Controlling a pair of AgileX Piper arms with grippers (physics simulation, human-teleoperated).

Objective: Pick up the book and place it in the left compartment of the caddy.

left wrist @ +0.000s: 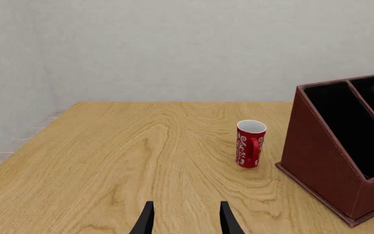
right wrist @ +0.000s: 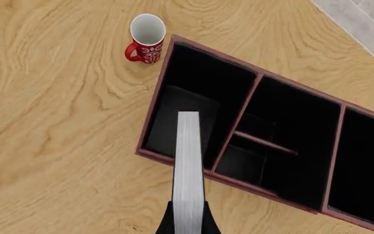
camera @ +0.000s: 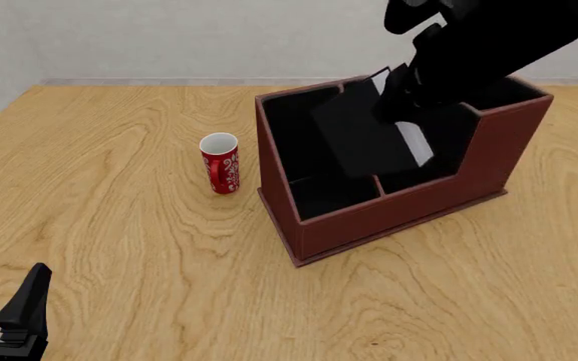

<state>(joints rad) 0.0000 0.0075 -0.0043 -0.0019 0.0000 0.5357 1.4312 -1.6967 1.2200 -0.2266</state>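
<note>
book [right wrist: 188, 165] over caddy [camera: 390, 214], cup [camera: 220, 163] beside

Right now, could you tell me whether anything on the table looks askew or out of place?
Only the book stands out: the right claw holds it tilted above the caddy, not yet seated in the left compartment. The red cup stands upright beside the caddy.

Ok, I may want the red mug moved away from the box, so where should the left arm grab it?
Grip the mug around its upper body, jaws either side of the round wall, coming in over the bare table on its left. It stands upright, and the box sits close on its other side. The left gripper is already open.
</note>
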